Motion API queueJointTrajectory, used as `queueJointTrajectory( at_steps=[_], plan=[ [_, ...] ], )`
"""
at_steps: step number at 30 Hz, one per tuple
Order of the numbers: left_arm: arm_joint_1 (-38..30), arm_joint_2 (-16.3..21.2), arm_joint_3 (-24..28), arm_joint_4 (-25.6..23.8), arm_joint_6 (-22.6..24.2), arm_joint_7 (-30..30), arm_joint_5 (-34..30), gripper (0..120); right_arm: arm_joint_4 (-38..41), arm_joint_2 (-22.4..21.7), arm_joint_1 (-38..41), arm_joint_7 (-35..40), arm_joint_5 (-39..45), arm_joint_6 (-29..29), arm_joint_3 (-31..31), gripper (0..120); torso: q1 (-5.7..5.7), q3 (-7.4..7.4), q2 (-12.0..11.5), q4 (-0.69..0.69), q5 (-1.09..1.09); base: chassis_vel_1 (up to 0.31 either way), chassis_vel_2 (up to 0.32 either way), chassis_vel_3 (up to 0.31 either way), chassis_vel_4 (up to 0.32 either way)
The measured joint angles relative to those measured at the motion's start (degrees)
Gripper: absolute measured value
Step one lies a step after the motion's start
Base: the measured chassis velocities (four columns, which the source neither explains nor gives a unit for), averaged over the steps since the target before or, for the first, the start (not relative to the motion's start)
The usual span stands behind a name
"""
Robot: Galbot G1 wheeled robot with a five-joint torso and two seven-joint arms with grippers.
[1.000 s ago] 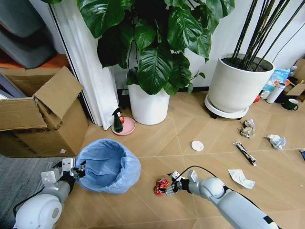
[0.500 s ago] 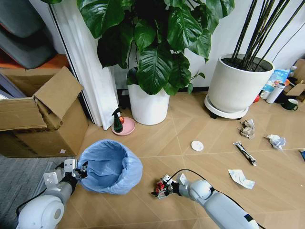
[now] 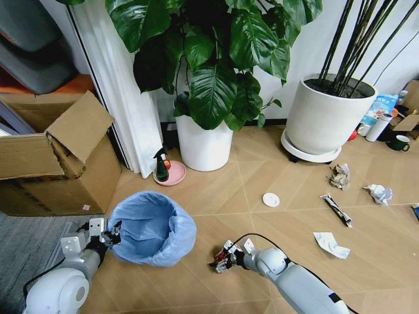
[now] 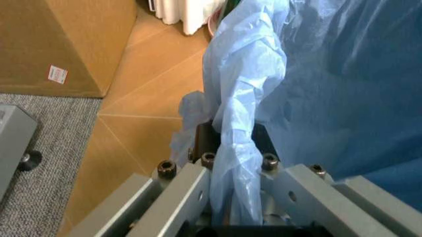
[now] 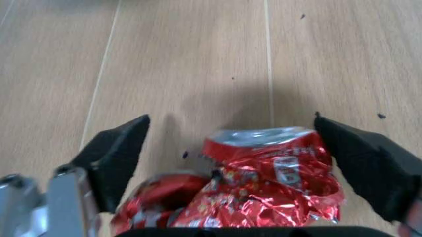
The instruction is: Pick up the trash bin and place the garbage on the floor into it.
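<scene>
The trash bin (image 3: pixel 152 227), a small round bin lined with a light-blue bag, stands on the floor (image 3: pixel 216 196) at the lower left. My left gripper (image 3: pixel 108 237) is shut on its near rim; the left wrist view shows the bag-covered rim (image 4: pixel 234 123) pinched in the left gripper (image 4: pixel 231 165). A crumpled red foil wrapper lies right of the bin. My right gripper (image 3: pixel 222 261) is low over it, open. In the right wrist view the black fingers (image 5: pixel 112 158) straddle the red wrapper, with a gap on one side.
More garbage lies to the right: a white disc (image 3: pixel 271 199), a striped wrapper (image 3: pixel 336 210), paper wads (image 3: pixel 340 176) (image 3: pixel 379 193) and a packet (image 3: pixel 330 244). A cardboard box (image 3: pixel 59 157), two white plant pots (image 3: pixel 204 145) (image 3: pixel 324 121) and a spray bottle (image 3: pixel 160 165) stand behind.
My right gripper has come down and to the left and now straddles the red wrapper. The bin and left gripper have barely moved.
</scene>
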Motion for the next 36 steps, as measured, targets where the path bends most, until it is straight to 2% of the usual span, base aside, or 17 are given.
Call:
queueJointTrajectory(
  at_steps=[4, 6, 8, 12, 17, 20, 22, 25, 36],
  plan=[
    [0.05, -0.01, 0.02, -0.15, -0.04, 0.08, 0.06, 0, -0.05, 0.06, -0.08, 0.18, 0.05, 0.04, 0.17, 76, 0.0, 0.0, 0.0, 0.0, 0.0, 0.0, 0.0, 0.0, 0.0],
    [0.12, -0.06, 0.1, -0.25, -0.07, 0.2, 0.15, 0, -0.08, 0.05, -0.42, 0.19, 0.02, 0.1, 0.36, 65, 0.0, 0.0, 0.0, -0.01, 0.0, 0.0, 0.0, 0.0, 0.0],
    [0.16, -0.06, 0.13, -0.25, -0.1, 0.27, 0.25, 0, -0.1, 0.05, -0.53, 0.19, 0.02, 0.18, 0.43, 61, 0.0, 0.0, 0.0, -0.01, 0.0, 0.0, 0.0, 0.0, 0.0],
    [0.36, -0.05, 0.29, -0.45, -0.17, 0.64, 0.58, 0, -0.11, 0.09, -0.73, 0.18, 0.02, 0.41, 0.94, 45, 0.0, -0.01, 0.01, 0.0, 0.0, 0.0, 0.0, 0.0, 0.0],
    [0.39, -0.04, 0.34, -0.53, -0.18, 0.68, 0.68, 0, -0.17, 0.25, -0.89, 0.16, 0.05, 0.41, 1.29, 34, 0.0, 0.0, 0.01, 0.0, 0.01, 0.0, 0.0, 0.0, 0.0],
    [0.52, -0.02, 0.35, -0.69, -0.18, 0.72, 0.71, 0, -0.18, 0.23, -1.39, -0.01, 0.04, 0.43, 1.67, 18, 0.0, 0.0, 0.01, 0.0, 0.01, 0.0, 0.0, 0.0, 0.0],
    [0.55, -0.02, 0.35, -0.71, -0.19, 0.74, 0.72, 0, -0.24, 0.21, -1.48, -0.02, 0.01, 0.42, 1.72, 16, 0.0, 0.0, 0.01, 0.0, 0.01, 0.0, 0.0, 0.0, 0.0],
    [0.63, -0.02, 0.35, -0.89, -0.19, 0.79, 0.73, 0, -0.25, 0.25, -1.87, -0.03, 0.0, 0.45, 2.35, 1, 0.0, 0.0, 0.01, 0.0, 0.0, 0.0, 0.0, 0.0, 0.0],
    [0.64, 0.29, 0.52, -1.07, -0.14, 0.92, 0.74, 0, 3.6, -0.46, -3.33, 2.21, 0.38, 0.37, 5.16, 0, 0.0, 0.0, 0.01, 0.0, 0.01, 0.0, 0.0, 0.0, 0.0]
  ],
)
